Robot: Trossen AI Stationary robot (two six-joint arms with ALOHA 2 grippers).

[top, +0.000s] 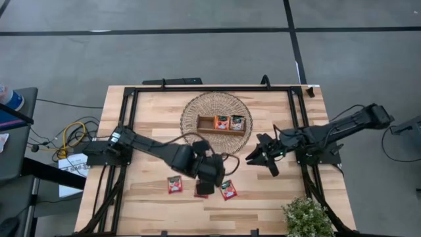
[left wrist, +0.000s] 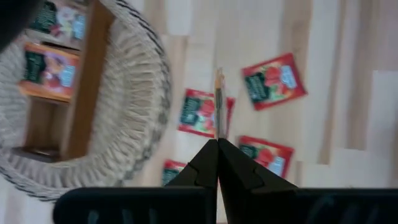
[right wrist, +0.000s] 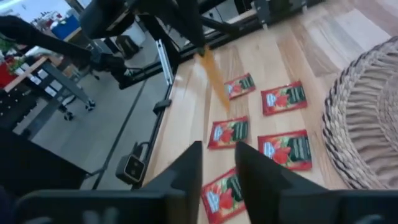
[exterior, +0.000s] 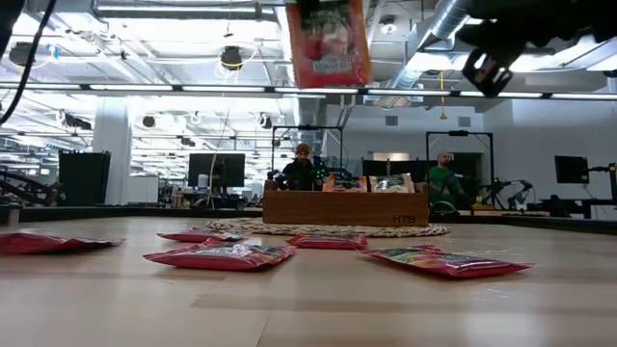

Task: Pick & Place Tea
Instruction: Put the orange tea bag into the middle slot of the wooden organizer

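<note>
- Your left gripper [left wrist: 217,144] hangs above the table, clamped on one orange tea sachet [exterior: 328,43] held edge-on; loose sachets [left wrist: 274,81] lie on the wood below it.
- Your right gripper [right wrist: 217,163] moves beside the wicker mat [top: 191,108], fingers slightly apart, empty.
- The tray [exterior: 344,206] carries a stamp, too small to read; sachet labels stay illegible.

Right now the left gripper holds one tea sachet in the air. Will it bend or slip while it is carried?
The sachet probably stays fairly flat: it hangs straight below the left gripper, edge-on in the left wrist view. It looks thin and light. Its glossy wrapper could slip, since only one edge seems pinched.
</note>
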